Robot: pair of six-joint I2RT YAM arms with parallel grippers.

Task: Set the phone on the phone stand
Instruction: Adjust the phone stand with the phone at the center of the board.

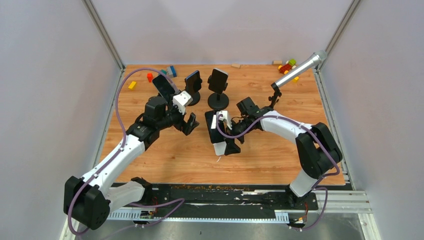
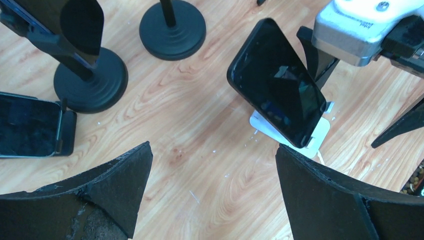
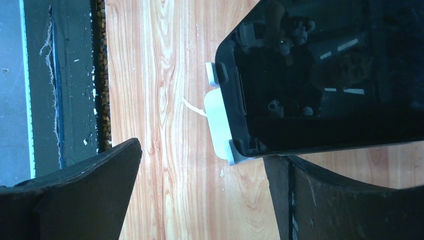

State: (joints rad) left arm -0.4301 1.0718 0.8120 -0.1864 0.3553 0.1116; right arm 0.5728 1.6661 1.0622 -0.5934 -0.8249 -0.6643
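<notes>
Phone [image 3: 325, 75] on stand [image 3: 217, 120]; right hand [image 3: 205, 154] wide open.

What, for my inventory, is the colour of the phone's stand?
White stand, clearest in the left wrist view.

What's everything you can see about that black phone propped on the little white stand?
The phone is a black slab with rounded corners and a glossy dark screen showing reflections. It leans back tilted, its lower edge held in the lip of the white stand on the wooden table. The right arm's fingers are open close beside it; contact is unclear.
</notes>
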